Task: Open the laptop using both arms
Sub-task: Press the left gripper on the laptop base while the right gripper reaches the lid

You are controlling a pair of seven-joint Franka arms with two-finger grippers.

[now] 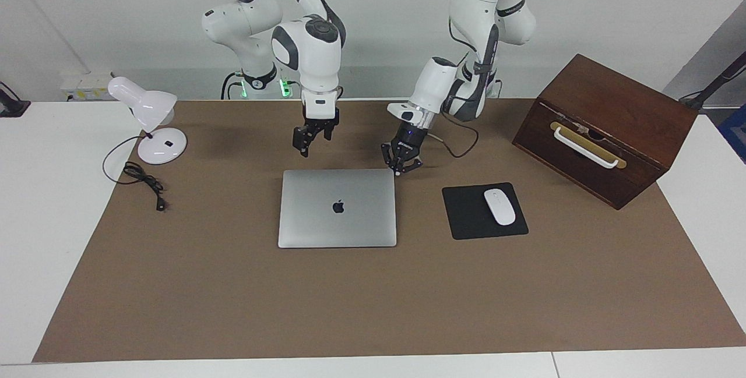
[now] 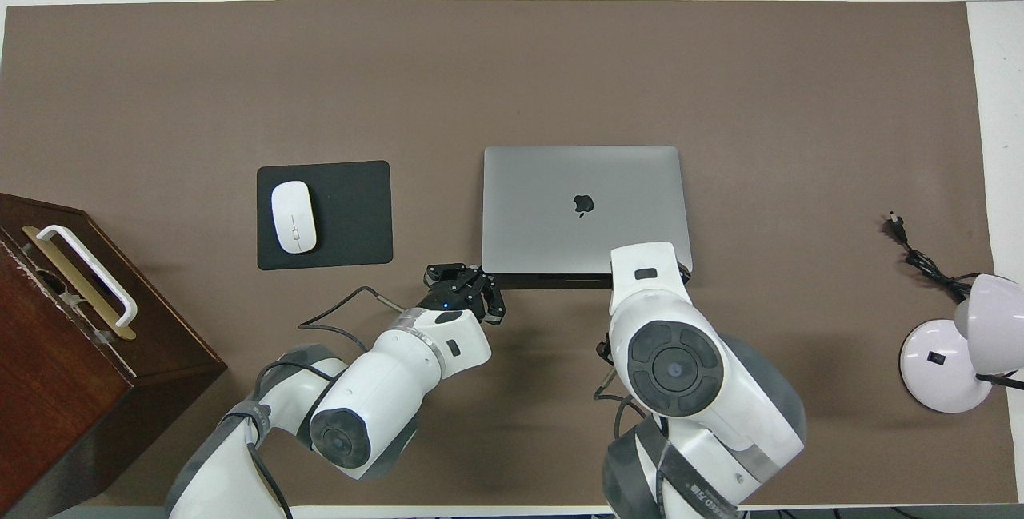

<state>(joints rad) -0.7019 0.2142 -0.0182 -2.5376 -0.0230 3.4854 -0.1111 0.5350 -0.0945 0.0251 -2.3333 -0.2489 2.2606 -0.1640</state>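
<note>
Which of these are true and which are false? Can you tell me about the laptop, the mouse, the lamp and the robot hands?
1. The laptop is shut flat on the table. True.
2. The mouse lies on the laptop lid. False: it lies on the black mouse pad, beside the laptop.
3. The left gripper is at the corner of the laptop's edge nearest the robots, fingertips shut. True.
4. The right gripper holds the lamp. False: it is over the mat just short of the laptop; the lamp stands alone at the right arm's end.
5. The wooden box has a white handle. True.
</note>
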